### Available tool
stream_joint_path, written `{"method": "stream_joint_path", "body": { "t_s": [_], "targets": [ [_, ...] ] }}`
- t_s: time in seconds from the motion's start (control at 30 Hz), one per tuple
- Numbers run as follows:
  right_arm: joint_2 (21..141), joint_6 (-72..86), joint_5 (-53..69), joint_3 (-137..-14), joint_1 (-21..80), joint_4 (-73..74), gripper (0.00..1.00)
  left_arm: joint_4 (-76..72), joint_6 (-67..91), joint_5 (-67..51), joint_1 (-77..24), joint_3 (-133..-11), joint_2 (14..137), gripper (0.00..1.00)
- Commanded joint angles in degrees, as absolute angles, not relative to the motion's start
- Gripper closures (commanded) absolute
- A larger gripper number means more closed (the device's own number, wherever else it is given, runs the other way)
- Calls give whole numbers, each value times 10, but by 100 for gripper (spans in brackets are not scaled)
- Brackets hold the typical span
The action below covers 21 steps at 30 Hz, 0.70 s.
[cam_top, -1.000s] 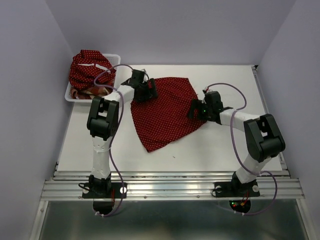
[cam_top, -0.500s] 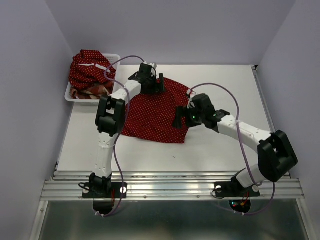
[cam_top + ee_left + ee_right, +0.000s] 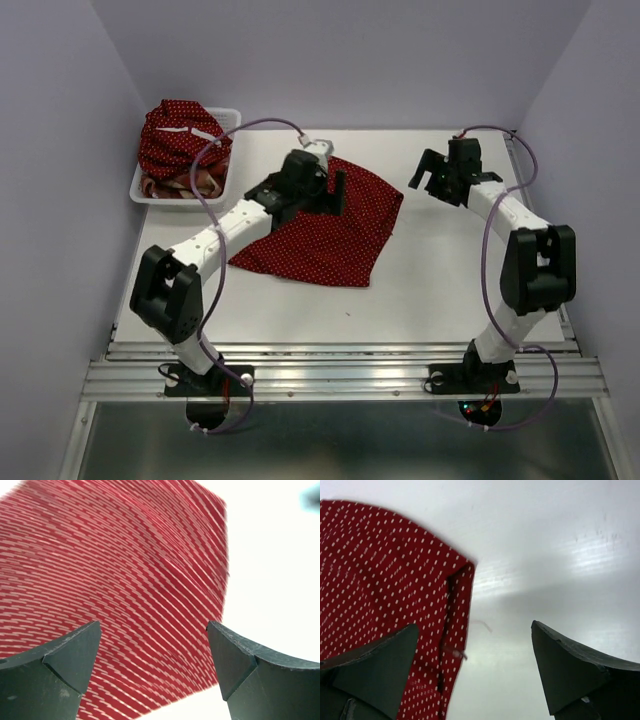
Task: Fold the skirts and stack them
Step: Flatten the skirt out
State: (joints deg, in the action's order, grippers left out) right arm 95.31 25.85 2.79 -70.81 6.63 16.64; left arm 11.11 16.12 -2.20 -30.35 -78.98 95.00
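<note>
While both pincers stand with their jaws spread as wide as they go and nothing between them, the polka-dot skirt (image 3: 320, 240) lies flat on the white table (image 3: 460, 280), a little left of centre. It looks doubled over once already: a wedge whose long axis runs on a diagonal, from a narrow point at the near left to a broad edge at the far right. The left gripper (image 3: 152, 627) hangs over the far part of that cloth, near its upper edge. Its wrist camera shows only blurred red dotted fabric under the open fingers, with bare table off to the right. The right gripper (image 3: 474, 625) is well apart from the skirt, above bare table toward the far right. In its own view the skirt's right-hand corner, with a folded hem, sits ahead, midway between the fingers, not beneath them. So the left arm is plainly the nearer one. A next fold would likely have it come down on the near right corner, while the right arm would have to travel leftward to reach the corner on its side. Two more garments sit in the white mesh basket (image 3: 232, 113) at the far left: a second polka-dot skirt (image 3: 180, 135) heaped on top and a plaid skirt (image 3: 190, 182) showing beneath. Nothing is stacked yet.
</note>
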Motion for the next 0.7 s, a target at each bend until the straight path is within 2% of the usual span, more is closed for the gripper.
{"method": "stream_joint_path", "body": {
  "t_s": [0.0,0.33,0.57,0.6,0.67],
  "targets": [
    [1026,243,38,-801,54,206,0,105,106,-22,-436,-726,935,1],
    [1141,211,69,-915,54,212,0,93,66,-77,-554,-736,1008,1],
    [1158,207,78,-919,54,217,0,105,52,-59,-573,-730,1044,1],
    [1161,207,82,-919,54,217,0,104,51,-66,-574,-733,1048,2],
    [1166,208,82,-922,54,217,0,105,43,-86,-578,-740,1063,11]
  ]
}}
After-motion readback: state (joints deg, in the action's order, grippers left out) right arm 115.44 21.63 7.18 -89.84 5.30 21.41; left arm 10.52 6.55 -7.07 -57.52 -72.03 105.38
